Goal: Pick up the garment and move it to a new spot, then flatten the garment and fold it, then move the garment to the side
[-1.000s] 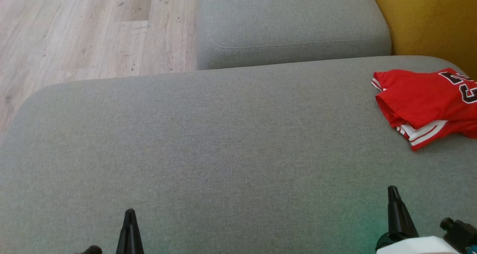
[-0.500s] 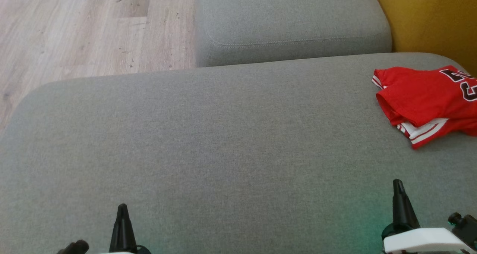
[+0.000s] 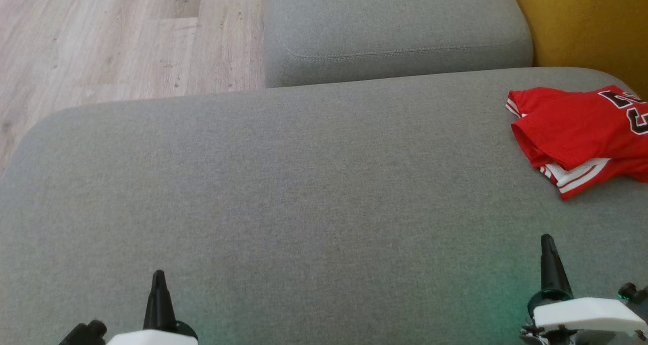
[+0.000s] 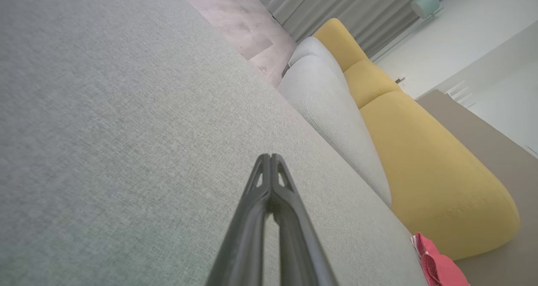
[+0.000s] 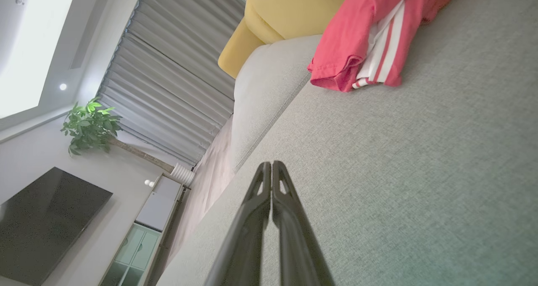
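The garment (image 3: pixel 577 132), a red jersey with white stripes and dark numerals, lies folded at the far right of the grey sofa seat (image 3: pixel 304 183), partly cut off by the head view's right edge. It also shows in the right wrist view (image 5: pixel 370 34) and as a small red corner in the left wrist view (image 4: pixel 437 265). My left gripper (image 3: pixel 158 279) stands at the lower left, shut and empty, far from the garment. My right gripper (image 3: pixel 547 243) is shut and empty at the lower right, a short way in front of the garment. In both wrist views the fingertips (image 4: pixel 271 158) (image 5: pixel 272 165) meet.
A second grey cushion (image 3: pixel 395 31) lies behind the seat. A yellow sofa part (image 3: pixel 587 26) rises at the back right. Wooden floor (image 3: pixel 101 41) lies beyond the seat's left and far edges. The right wrist view shows curtains, a plant (image 5: pixel 90 124) and a television (image 5: pixel 42 223).
Both grippers have risen further into the head view, their white wrists now showing. The whole picture has shifted slightly, so the camera moved. The garment lies as before.
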Available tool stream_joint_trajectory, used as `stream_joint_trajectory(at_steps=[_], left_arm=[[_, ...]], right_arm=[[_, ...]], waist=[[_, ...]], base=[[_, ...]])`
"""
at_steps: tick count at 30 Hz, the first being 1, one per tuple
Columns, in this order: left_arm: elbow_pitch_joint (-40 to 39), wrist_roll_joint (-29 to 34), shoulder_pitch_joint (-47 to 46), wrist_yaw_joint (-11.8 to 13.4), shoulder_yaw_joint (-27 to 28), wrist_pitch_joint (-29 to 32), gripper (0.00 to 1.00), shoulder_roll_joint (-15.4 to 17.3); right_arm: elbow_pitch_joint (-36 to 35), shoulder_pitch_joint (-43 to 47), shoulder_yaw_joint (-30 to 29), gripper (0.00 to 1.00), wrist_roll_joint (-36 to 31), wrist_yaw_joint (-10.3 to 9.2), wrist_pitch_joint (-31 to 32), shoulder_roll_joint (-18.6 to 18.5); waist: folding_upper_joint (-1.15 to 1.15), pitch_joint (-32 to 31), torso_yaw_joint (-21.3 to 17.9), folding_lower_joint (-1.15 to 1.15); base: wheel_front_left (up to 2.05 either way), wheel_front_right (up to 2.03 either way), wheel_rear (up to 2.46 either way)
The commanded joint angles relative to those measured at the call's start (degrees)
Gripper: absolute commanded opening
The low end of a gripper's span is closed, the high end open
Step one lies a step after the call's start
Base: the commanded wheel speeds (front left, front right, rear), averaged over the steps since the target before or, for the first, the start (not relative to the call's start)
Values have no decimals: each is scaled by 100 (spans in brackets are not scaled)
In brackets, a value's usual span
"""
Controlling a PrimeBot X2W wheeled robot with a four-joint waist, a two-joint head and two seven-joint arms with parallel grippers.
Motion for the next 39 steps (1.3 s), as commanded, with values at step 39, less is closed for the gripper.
stream_joint_trajectory(at_steps=[39], left_arm=[[265,-2670,-1045,-556,796,641,0,56]], right_arm=[[14,-928,-257,0,2587,-3,641,-140]], waist=[[0,175,-26,0]], base=[[0,0,0]])
